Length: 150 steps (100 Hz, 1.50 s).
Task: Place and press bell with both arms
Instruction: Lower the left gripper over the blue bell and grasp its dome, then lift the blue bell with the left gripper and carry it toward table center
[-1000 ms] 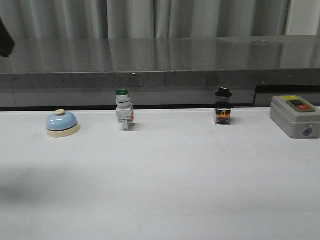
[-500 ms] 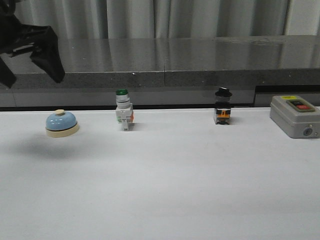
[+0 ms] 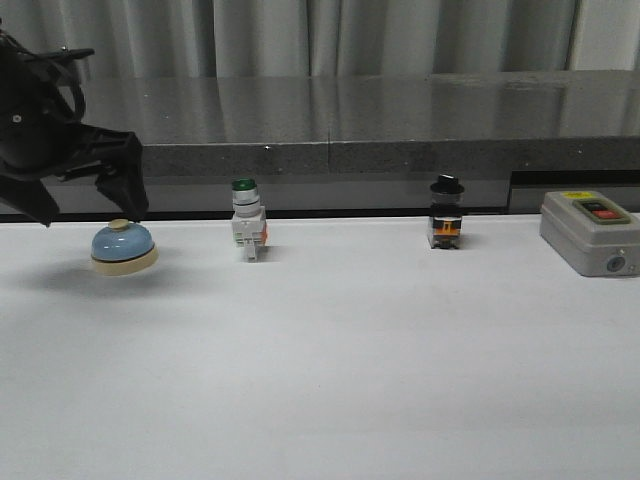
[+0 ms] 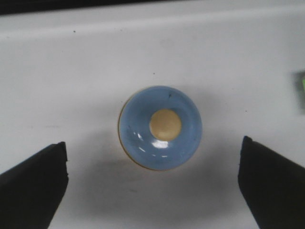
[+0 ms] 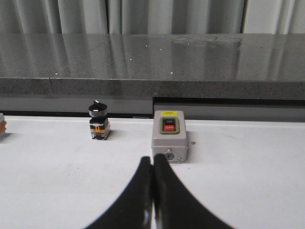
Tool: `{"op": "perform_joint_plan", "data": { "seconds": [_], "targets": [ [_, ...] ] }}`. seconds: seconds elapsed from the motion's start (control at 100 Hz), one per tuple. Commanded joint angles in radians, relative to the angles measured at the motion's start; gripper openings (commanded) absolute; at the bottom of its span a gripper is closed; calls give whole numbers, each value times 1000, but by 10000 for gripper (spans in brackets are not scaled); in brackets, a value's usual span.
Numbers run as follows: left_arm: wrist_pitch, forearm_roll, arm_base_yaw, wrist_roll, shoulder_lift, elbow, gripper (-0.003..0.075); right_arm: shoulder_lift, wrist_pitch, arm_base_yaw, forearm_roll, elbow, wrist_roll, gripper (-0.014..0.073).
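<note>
Above the bell (image 3: 124,247), the left gripper (image 3: 85,203) has descended, fingers spread apart; the right gripper (image 5: 153,164) is closed.

- A white pushbutton switch (image 3: 248,222) with a green cap stands upright near the back edge of the white table (image 3: 350,360).
- A small switch (image 3: 446,213) with a black knob and orange sides stands well to its right, in the same row.
- A grey control box (image 3: 588,232) with a yellow label, red and black buttons and a keyhole sits at the far right.
- A dark stone ledge (image 3: 380,120) runs behind the table, with grey curtains (image 3: 300,35) above it.
</note>
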Motion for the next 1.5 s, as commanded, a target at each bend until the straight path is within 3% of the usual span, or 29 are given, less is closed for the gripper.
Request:
{"op": "perform_joint_plan", "data": {
  "seconds": [0.0, 0.87, 1.08, 1.34, 1.49],
  "targets": [
    [-72, -7, -6, 4, -28, -32, 689, -16, -85, -6, -10, -14, -1, -60],
    [-164, -5, -54, 56, 58, -32, 667, -16, -85, -6, -10, -14, -1, -60],
    [-192, 1, -54, 56, 69, -32, 527, -16, -85, -6, -10, -14, -1, -60],
    [-195, 1, -54, 56, 69, -32, 149, -16, -85, -6, -10, -14, -1, -60],
    [-162, 20, -54, 56, 55, -32, 81, -16, -85, -6, -10, -14, -1, -60]
  ]
}}
